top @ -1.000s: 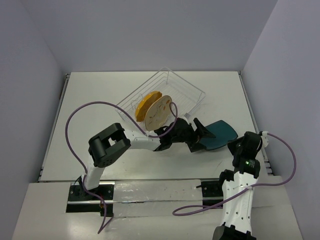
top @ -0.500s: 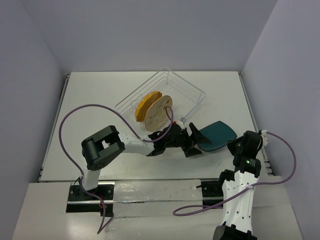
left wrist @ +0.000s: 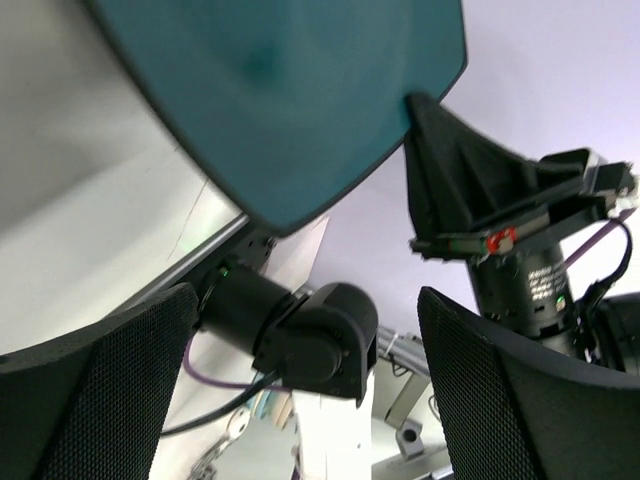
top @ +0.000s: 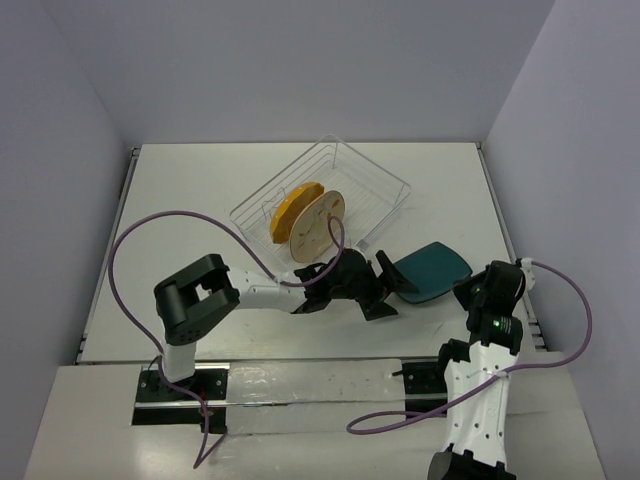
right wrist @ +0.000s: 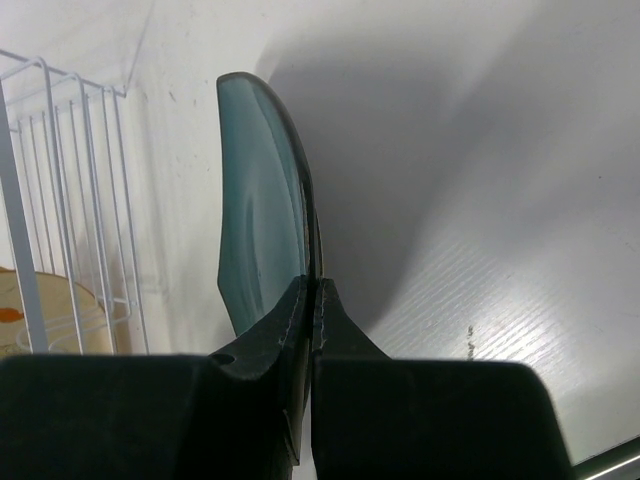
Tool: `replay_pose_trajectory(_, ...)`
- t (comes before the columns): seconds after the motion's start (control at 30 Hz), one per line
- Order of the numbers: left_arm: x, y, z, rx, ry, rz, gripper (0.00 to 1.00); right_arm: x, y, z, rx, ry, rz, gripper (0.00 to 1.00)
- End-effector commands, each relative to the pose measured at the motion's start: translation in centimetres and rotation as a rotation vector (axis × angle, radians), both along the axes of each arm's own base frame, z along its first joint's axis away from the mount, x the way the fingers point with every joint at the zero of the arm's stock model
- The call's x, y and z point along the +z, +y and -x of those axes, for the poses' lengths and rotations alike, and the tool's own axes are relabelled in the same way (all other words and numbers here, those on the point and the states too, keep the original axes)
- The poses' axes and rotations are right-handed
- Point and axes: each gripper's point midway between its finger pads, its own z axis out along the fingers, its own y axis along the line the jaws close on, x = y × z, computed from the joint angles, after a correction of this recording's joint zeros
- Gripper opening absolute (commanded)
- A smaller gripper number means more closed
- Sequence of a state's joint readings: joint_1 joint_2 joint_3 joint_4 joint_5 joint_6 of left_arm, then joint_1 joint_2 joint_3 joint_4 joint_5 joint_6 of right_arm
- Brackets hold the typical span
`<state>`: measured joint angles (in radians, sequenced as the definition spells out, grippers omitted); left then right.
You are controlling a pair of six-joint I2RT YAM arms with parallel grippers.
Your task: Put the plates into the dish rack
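Note:
The dark teal plate [top: 437, 268] hangs tilted just off the table, right of the dish rack [top: 345, 170]. My right gripper [top: 466, 291] is shut on its near right rim, and the right wrist view shows the gripper [right wrist: 311, 295] pinching the edge-on teal plate [right wrist: 258, 220]. My left gripper [top: 388, 290] is open at the plate's left edge. Seen from the left wrist, the teal plate [left wrist: 290, 100] lies beyond the open gripper [left wrist: 300, 385], nothing between its fingers [left wrist: 90, 390]. The orange plate [top: 291, 208] and beige plate [top: 315, 226] stand upright in the rack.
The rack sits turned diagonally at mid-table, its near right corner close to the left gripper. Rack wires [right wrist: 60, 180] show at the left of the right wrist view. A purple cable [top: 150, 240] loops over the table's left side. Walls close in the table on three sides.
My left arm has drawn back toward the near edge and a little left, away from the teal plate, with its jaws wide. The right gripper and the plate have stayed put.

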<state>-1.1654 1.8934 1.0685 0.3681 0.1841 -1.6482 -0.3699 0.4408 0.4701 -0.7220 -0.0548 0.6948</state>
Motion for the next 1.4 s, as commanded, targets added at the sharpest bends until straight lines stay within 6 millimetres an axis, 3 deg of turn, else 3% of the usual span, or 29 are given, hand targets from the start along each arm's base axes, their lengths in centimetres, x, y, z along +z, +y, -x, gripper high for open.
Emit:
replay_pose_trajectory(0.0, -5.7, 1.0, -0.3, 0.102, 0.17, -0.127, 0.99, 4.5, 1.4, -1.7, 0.071, -0.148, -0.012, 0.0)
replay_pose_trajectory(0.1, -6.3, 0.6, -0.6, 0.124, 0.186, -0.115, 0.99, 5.9, 1.2, -2.0, 0.068, -0.165, 0.005, 0.0)
replay_pose_trajectory(0.17, -7.6, 0.8, -0.1, 0.134, 0.221, -0.111, 0.99, 6.6, 1.2, -2.2, 0.076, -0.169, 0.025, 0.0)
replay_pose_trajectory(0.27, -7.8, 0.3, 0.5, 0.126, 0.217, -0.105, 0.99, 6.8, 1.1, -2.4, 0.072, -0.17, 0.038, 0.0)
replay_pose_trajectory(0.63, -9.8, 0.0, 4.3, 0.086, 0.269, -0.155, 0.99, 7.3, 1.7, -2.5, 0.072, -0.226, 0.015, 0.0)
replay_pose_trajectory(0.73, -11.5, 0.7, 5.4, 0.072, 0.337, -0.171, 0.99, 6.0, 2.6, -2.2, 0.096, -0.218, -0.021, 0.0)
replay_pose_trajectory(0.87, -11.9, 1.0, 5.3, 0.107, 0.361, -0.168, 0.98, 4.4, 3.1, -1.7, 0.093, -0.203, -0.043, 0.0)
replay_pose_trajectory(1.0, -12.2, 1.3, 5.0, 0.134, 0.364, -0.184, 0.96, 4.0, 3.2, -1.2, 0.081, -0.201, -0.054, 0.0)
replay_pose_trajectory(1.2, -13.2, 2.0, 5.0, 0.158, 0.388, -0.191, 0.87, 4.8, 3.5, -0.2, 0.068, -0.194, -0.072, 0.0)
replay_pose_trajectory(1.37, -11.9, 2.1, 4.3, 0.179, 0.333, -0.208, 0.81, 6.4, 5.1, 0.6, 0.111, -0.205, -0.128, 0.0)
